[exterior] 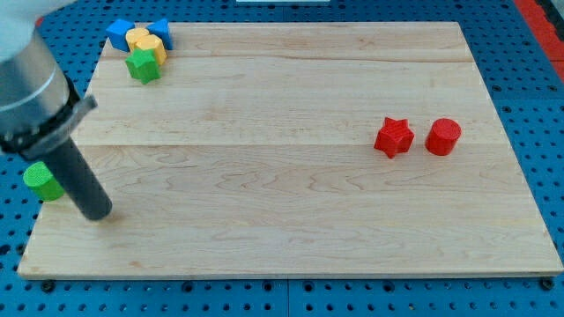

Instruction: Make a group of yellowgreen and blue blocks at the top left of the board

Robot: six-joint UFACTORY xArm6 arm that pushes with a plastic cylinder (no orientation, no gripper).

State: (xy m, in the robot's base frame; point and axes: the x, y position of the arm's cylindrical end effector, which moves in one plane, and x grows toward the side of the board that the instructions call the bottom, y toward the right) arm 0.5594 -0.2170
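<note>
Camera view: red star point(393, 136), red cylinder point(443, 136) apart.

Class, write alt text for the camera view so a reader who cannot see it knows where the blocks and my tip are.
A wooden board holds blue, yellow and green blocks clustered at its top left corner. My tip rests near the left edge, just right of a green cylinder. A red star and red cylinder sit apart at the right.

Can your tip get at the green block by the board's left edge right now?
Probably yes. My tip sits just to the view's right of the green block, slightly below it, and nothing lies between them. The rod itself covers the block's right side.
</note>
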